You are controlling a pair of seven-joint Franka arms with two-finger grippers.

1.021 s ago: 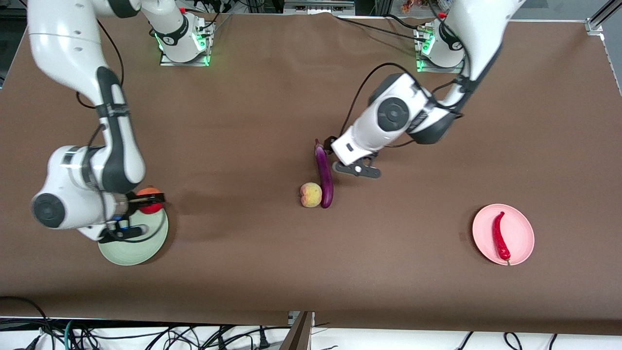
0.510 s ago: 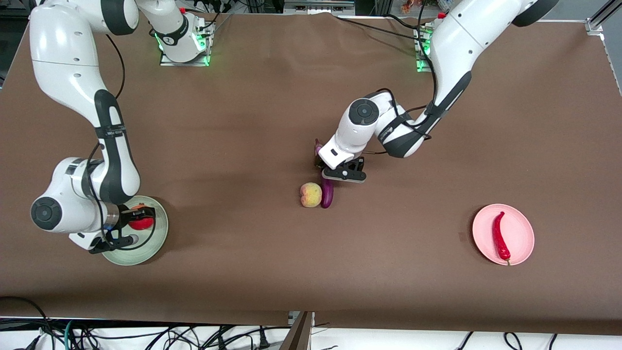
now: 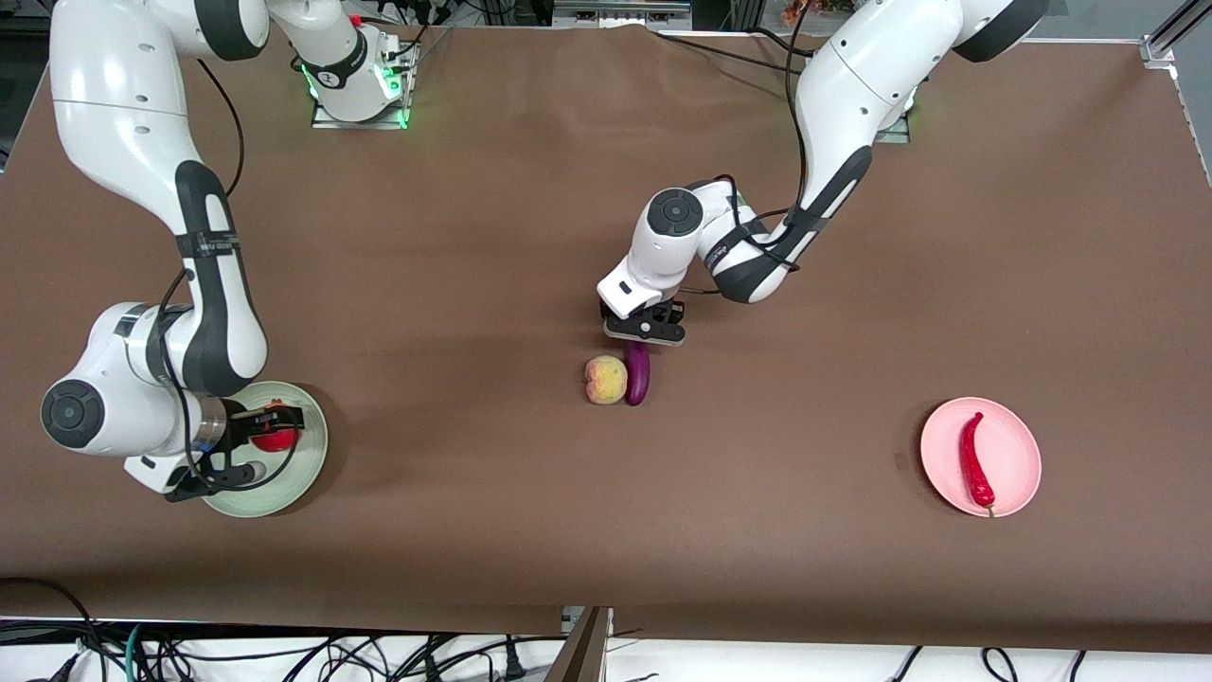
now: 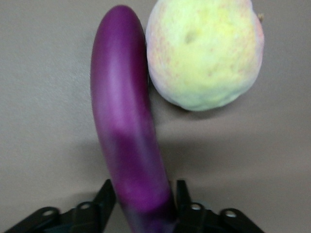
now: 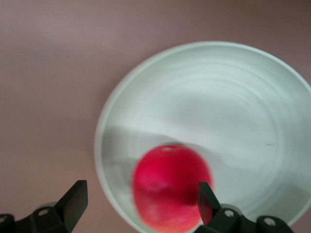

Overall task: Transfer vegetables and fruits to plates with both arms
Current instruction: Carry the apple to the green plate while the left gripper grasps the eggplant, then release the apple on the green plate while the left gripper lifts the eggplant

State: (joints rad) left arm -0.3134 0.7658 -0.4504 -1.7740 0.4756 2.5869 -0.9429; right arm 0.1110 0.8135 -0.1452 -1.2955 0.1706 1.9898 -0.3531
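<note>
Eggplant between the fingers of left end effector, touching peach.

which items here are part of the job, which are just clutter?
Job: eggplant between left gripper fingers; peach; pomegranate on green plate under open right gripper; chili on pink plate.
Clutter: cables along the table edge.

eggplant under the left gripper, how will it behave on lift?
The eggplant looks glossy and rounded, so it may slip between the left gripper fingers. The fingers sit near one end, so the long free end may sag or swing. It touches the peach, which may roll when nudged.
</note>
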